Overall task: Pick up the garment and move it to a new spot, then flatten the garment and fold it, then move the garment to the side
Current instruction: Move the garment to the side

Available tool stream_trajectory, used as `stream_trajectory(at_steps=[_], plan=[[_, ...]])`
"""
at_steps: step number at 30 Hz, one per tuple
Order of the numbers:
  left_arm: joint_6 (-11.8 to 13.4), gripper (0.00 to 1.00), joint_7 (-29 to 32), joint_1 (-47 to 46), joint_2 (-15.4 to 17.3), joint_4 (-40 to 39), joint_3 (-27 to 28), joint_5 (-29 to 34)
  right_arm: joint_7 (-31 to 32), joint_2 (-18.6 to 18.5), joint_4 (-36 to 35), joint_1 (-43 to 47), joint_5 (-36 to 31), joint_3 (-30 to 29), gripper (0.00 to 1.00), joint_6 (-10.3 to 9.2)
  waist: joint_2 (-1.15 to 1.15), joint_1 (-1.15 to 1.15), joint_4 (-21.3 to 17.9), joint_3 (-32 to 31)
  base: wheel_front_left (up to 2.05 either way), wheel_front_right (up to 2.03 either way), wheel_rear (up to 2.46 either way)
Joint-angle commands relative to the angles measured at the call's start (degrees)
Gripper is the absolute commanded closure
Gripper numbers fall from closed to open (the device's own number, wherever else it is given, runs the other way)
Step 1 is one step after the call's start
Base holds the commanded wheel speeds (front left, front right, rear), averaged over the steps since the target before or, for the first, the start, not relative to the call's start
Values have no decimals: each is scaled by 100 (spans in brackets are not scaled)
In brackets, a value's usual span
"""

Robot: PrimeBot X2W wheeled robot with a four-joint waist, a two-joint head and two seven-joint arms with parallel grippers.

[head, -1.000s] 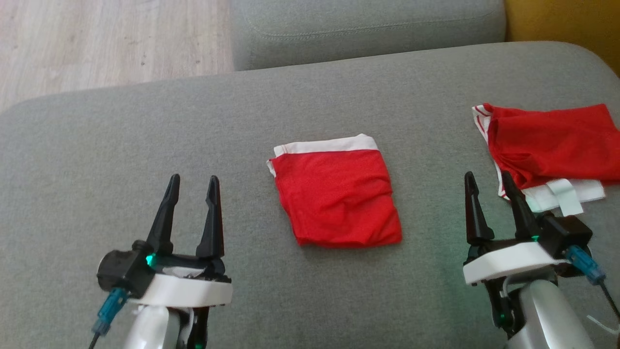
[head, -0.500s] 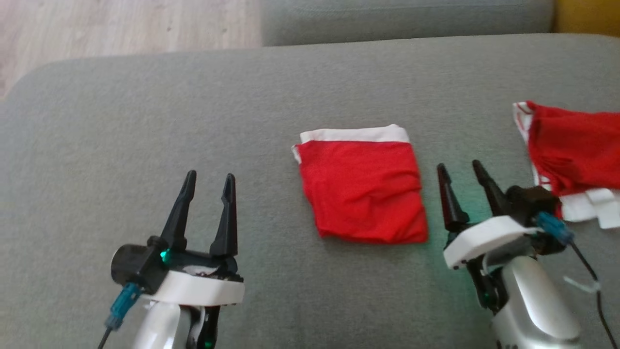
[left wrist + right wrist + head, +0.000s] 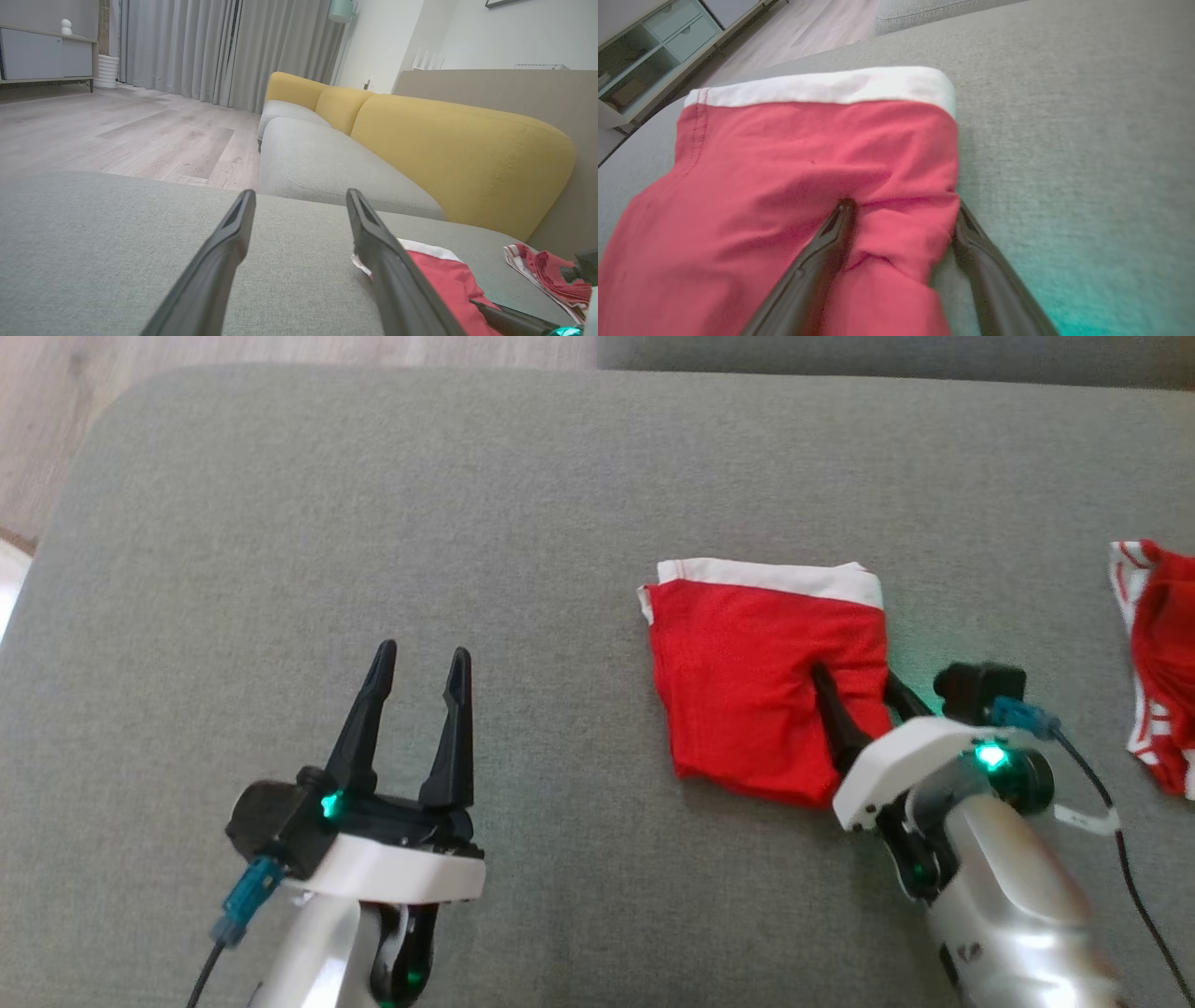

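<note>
**Right gripper at garment edge**

The left gripper (image 3: 422, 650) hangs spread and empty over the cushion (image 3: 373, 504). The folded garment (image 3: 747, 672) lies right of centre; the right gripper (image 3: 857, 674), jaws apart, straddles its right edge. It should close low to catch every layer. Lower layers are hidden; a second garment (image 3: 1162, 653) is cut off at right.
</note>
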Motion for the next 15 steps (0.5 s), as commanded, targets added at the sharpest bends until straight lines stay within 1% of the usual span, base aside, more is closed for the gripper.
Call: stream_trajectory(at_steps=[1,4,5,6,8,10,15], plan=[[43,0,-29,-263,21,-169,130,-19,3,53,-23,-86,9,193,0,-5,0,-1,47,49,0,0,0],[58,0,-29,-281,21,-158,133,-20,-23,53,203,-207,-40,352,0,-5,0,-1,63,76,0,0,0],[61,0,-29,-283,21,-156,139,-17,-51,53,258,-243,-60,390,4,-5,0,-1,59,77,0,0,0],[66,0,-29,-284,21,-151,151,-11,-88,53,306,-278,-69,427,55,-5,0,-1,44,71,0,0,0],[76,0,-29,-291,21,-143,171,6,-225,53,364,-354,-143,513,100,-5,0,-1,-2,48,0,0,0],[77,0,-29,-302,21,-150,184,25,-366,53,420,-432,-318,569,100,-5,0,-1,-74,22,0,0,0],[67,0,-29,-305,21,-163,197,117,-761,53,462,-632,-929,483,100,-5,0,-1,-356,-59,0,0,0]])
